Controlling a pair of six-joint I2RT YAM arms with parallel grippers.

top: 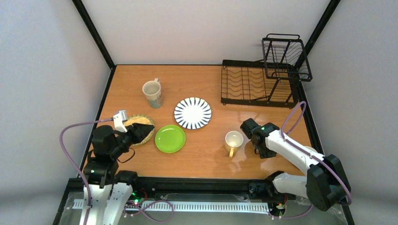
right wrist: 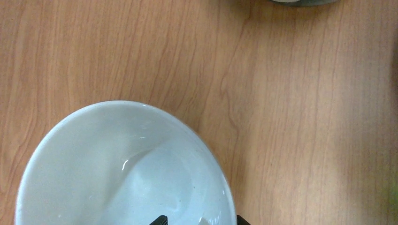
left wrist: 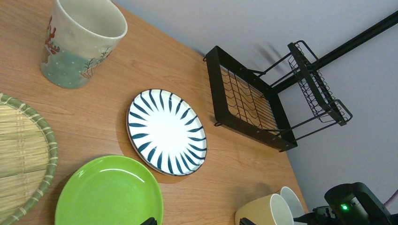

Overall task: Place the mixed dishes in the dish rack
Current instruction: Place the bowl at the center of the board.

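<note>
Wooden table (top: 197, 161), bearing everything. At its far right corner, black wire dish rack (top: 256, 104): flat slotted tray on the left, joined to a taller basket on the right.

Near the middle, striped plate (top: 192, 113), flat, lying between the left-hand dishes and the rack. Just near-left of it, lime-green plate (top: 170, 138). Just beside that on the left, woven bamboo plate (top: 135, 121), partly hidden in the top view.

Far left of the striped plate, painted mug (top: 153, 93), upright, handle to the far side. Near right, second mug (top: 233, 140), upright, handle toward the near edge, well apart from the rack.

Left gripper (left wrist: 196, 221): jaws spread wide, gripping nothing, hovering over the bamboo plate's right edge. Right gripper (right wrist: 202, 220): fingertips apart, straddling a third, white cup's rim on its right side; contact with the rim impossible to tell.
</note>
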